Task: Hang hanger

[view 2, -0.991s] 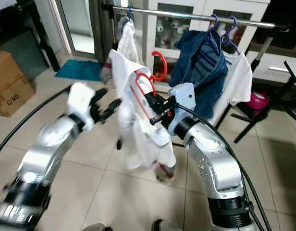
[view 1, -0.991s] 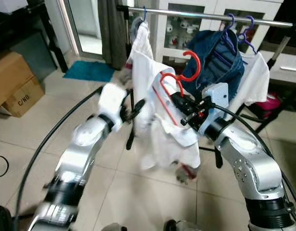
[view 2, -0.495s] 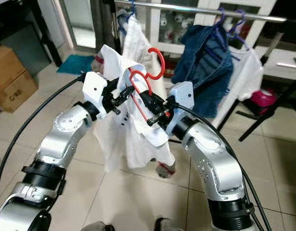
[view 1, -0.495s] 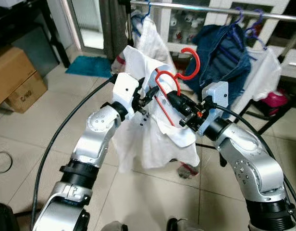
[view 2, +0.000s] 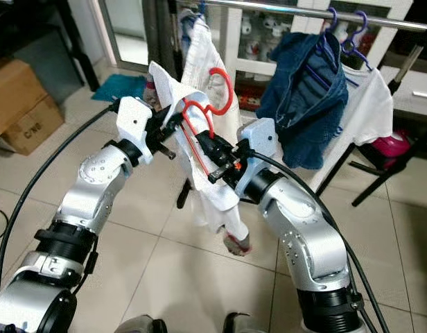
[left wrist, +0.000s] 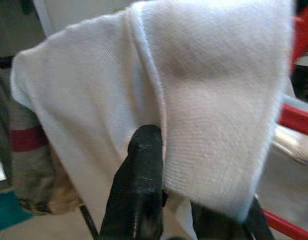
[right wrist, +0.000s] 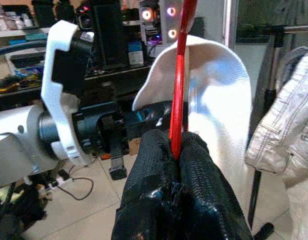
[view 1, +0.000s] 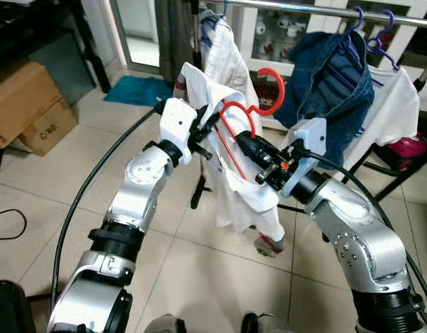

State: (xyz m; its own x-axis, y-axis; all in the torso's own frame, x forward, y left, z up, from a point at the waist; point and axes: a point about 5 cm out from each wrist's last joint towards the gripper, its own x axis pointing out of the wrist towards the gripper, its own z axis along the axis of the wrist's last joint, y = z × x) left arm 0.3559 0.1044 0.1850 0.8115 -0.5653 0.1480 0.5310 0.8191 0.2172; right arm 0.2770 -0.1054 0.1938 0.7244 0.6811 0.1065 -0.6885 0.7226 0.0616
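**Left eye view: right gripper holds up a shirt on a red hanger in front of the clothes rail**

Left eye view, left to right: brown cardboard boxes (view 1: 30, 104) on the tiled floor, teal mat (view 1: 139, 90) behind. Left gripper (view 1: 208, 127) raised at chest height, fingers (left wrist: 139, 185) open around the edge of the white cotton shirt (view 1: 245, 180); left wrist view shows the cloth between the parted black fingers. Shirt is draped over the red plastic hanger (view 1: 249, 118), which is held in the air, hook up, below and in front of the silver metal clothes rail (view 1: 324, 10), not on it. Right gripper (view 1: 249, 148) comes in from the right, fingers clamped shut on the hanger's red bar; right wrist view shows the bar (right wrist: 179, 75) squeezed between both fingers (right wrist: 194, 180). On the rail behind: another white garment (view 1: 224, 41) on a blue hanger, then a dark blue denim garment (view 1: 335, 87) on purple hangers (view 1: 369, 31), white shirt (view 1: 397, 104) furthest right.
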